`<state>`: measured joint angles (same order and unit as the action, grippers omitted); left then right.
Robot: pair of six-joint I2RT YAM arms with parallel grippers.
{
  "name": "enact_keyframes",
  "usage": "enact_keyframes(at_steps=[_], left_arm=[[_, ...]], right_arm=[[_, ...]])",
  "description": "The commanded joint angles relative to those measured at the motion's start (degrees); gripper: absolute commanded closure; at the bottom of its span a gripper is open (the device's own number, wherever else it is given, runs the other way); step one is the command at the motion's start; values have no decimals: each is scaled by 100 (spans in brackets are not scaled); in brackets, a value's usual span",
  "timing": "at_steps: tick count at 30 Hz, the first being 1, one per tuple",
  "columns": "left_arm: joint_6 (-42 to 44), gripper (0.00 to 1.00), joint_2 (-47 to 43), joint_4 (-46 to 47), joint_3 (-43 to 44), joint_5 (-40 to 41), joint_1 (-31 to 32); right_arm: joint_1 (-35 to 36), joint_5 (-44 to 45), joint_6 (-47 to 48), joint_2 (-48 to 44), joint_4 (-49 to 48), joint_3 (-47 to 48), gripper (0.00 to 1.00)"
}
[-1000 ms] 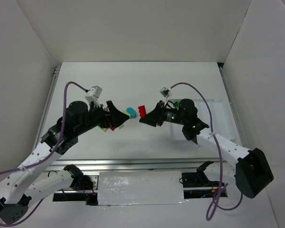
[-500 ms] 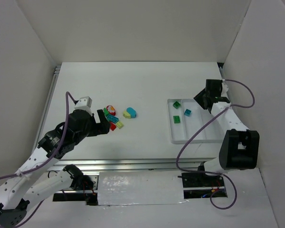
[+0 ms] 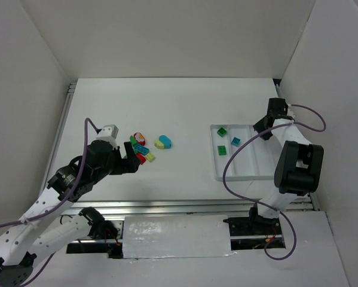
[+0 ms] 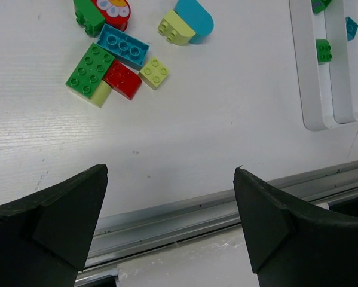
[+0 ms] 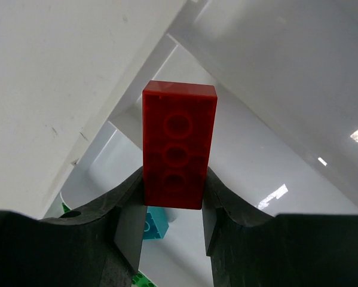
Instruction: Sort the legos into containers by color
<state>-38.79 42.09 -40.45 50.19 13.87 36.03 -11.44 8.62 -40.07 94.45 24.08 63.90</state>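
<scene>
My right end effector (image 5: 174, 206) is clamped on a red brick (image 5: 179, 140). The brick stands upright between the fingers, with its hollow underside facing the wrist camera. It hangs above the far end of the white tray (image 3: 250, 170) on the right side of the surface (image 3: 184, 107). I cannot tell which of the four compartments lies directly beneath it.

Three legos lie in the tray. Two green bricks (image 3: 223, 131) (image 3: 222, 150) are in the compartment nearest the loose pile, and a teal brick (image 3: 235, 141) is in the one next to it.

My left end effector (image 4: 171, 173) is spread wide and holds nothing. It hovers over the near part of the surface, just short of the loose pile. In that pile:
- A green plate (image 4: 89, 69) touches a teal brick (image 4: 123, 46), a small red brick (image 4: 122, 79) and a pale yellow-green piece (image 4: 100, 94).
- A little yellow-green brick (image 4: 154, 70) sits just beside the small red brick.
- Farther out are a dark green brick (image 4: 88, 18) and a round red piece with a flower print (image 4: 112, 7).
- A little apart from these, a yellow-green brick (image 4: 176, 27) rests against a rounded teal piece (image 4: 195, 16).
</scene>
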Motion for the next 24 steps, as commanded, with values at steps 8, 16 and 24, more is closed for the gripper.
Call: enact_keyframes(at_steps=[8, 16, 24], left_arm=[[134, 0, -113, 221, -54, -226, 0], [126, 1, -166, 265, -89, -253, 0], [-252, 1, -16, 142, -141, 142, -8]], right_arm=[[-60, -370, 158, 293, -8, 272, 57], [-51, -335, 114, 135, 36, 263, 32], [763, -30, 228, -1287, 115, 175, 16]])
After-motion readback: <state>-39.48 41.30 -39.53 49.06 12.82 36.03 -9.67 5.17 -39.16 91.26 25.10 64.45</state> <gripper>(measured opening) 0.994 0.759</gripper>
